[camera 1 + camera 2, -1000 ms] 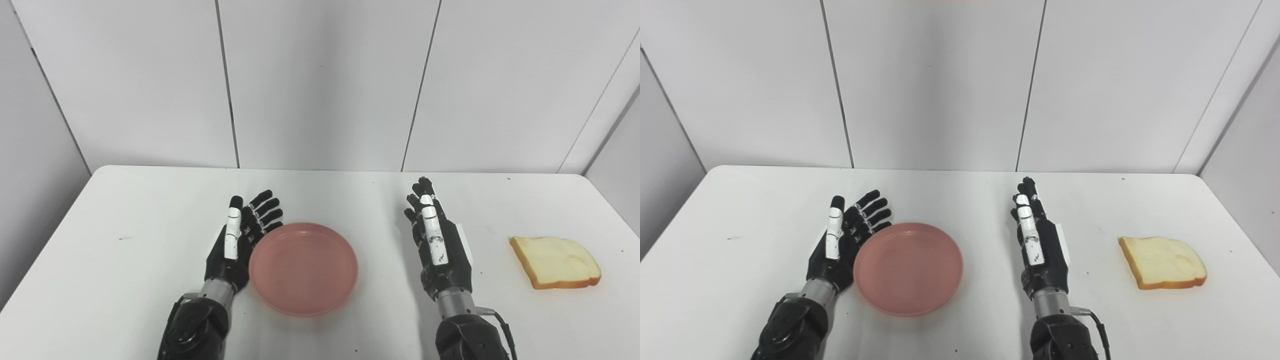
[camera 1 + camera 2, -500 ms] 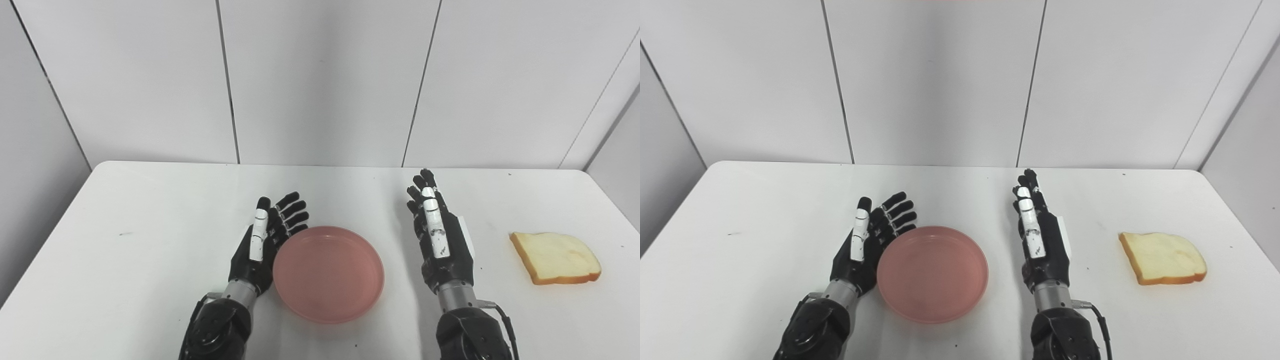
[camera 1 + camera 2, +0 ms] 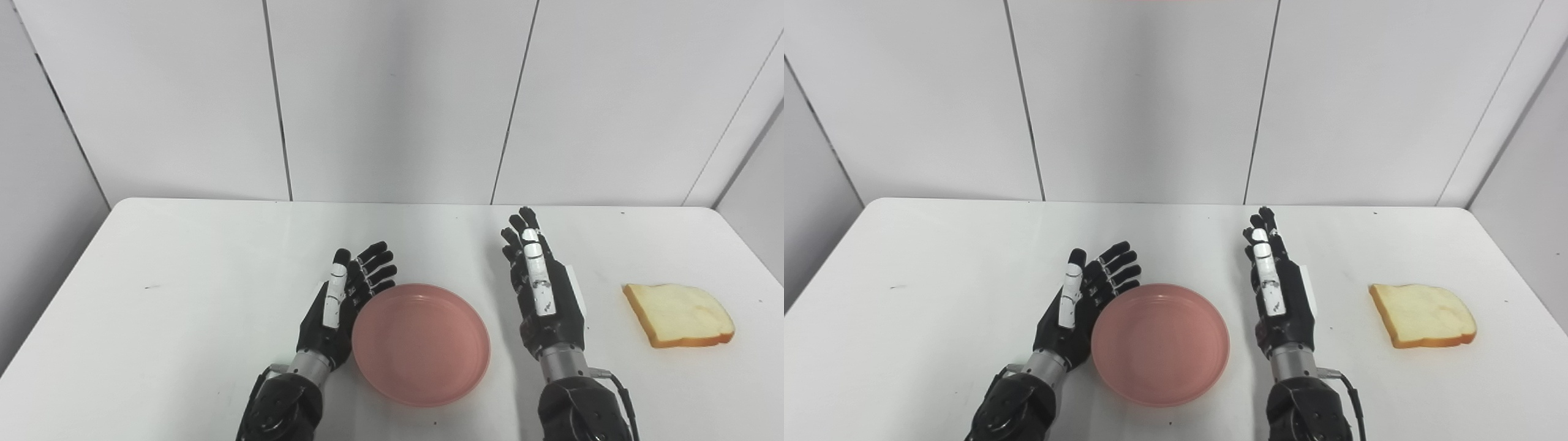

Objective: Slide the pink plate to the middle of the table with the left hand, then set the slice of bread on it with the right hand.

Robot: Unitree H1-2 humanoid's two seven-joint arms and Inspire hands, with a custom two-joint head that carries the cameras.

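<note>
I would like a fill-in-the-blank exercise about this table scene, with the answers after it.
1. The left hand rests open against the rim of the ____ plate.
2. The plate holds ____.
3. The slice of bread lies on the white ____, to the right of the right hand.
4. The right hand's fingers are ____, holding nothing.

Answers: pink; nothing; table; open

Two cameras sit side by side, up high, looking down at the same white table (image 3: 184, 275) and wall (image 3: 392, 92).
</note>
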